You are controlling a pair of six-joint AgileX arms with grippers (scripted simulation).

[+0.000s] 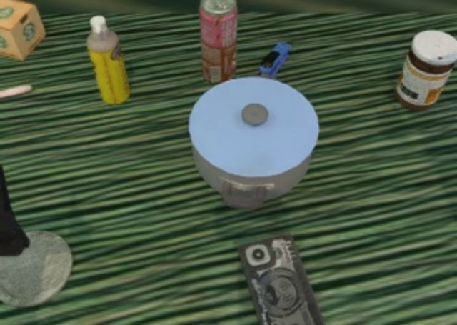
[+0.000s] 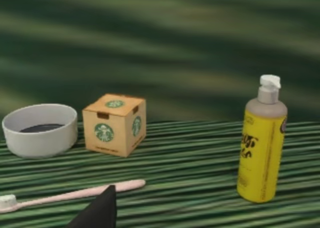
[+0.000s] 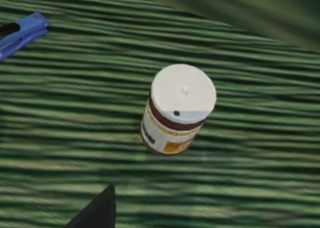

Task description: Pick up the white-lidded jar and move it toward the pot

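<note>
The white-lidded jar (image 1: 427, 68) stands upright at the far right of the table, with dark contents and a white-and-orange label. The right wrist view looks down on the jar (image 3: 177, 112) from above. My right gripper (image 3: 150, 222) hangs well clear of it, open and holding nothing; only one dark fingertip (image 3: 102, 208) shows. That arm is out of the top view. The grey pot (image 1: 246, 178) with its pale-blue lid (image 1: 253, 125) sits mid-table, left of the jar. My left gripper (image 2: 165, 223) is open and empty, its arm (image 1: 8, 228) parked at the left edge.
A tall pink-and-brown can (image 1: 218, 36) and a blue stapler (image 1: 275, 58) stand behind the pot. The yellow bottle (image 1: 108, 64), a cardboard box (image 1: 18, 26), a pink toothbrush (image 2: 75, 194) and a white bowl (image 2: 40, 130) are at the left. A dark remote (image 1: 280, 286) lies in front.
</note>
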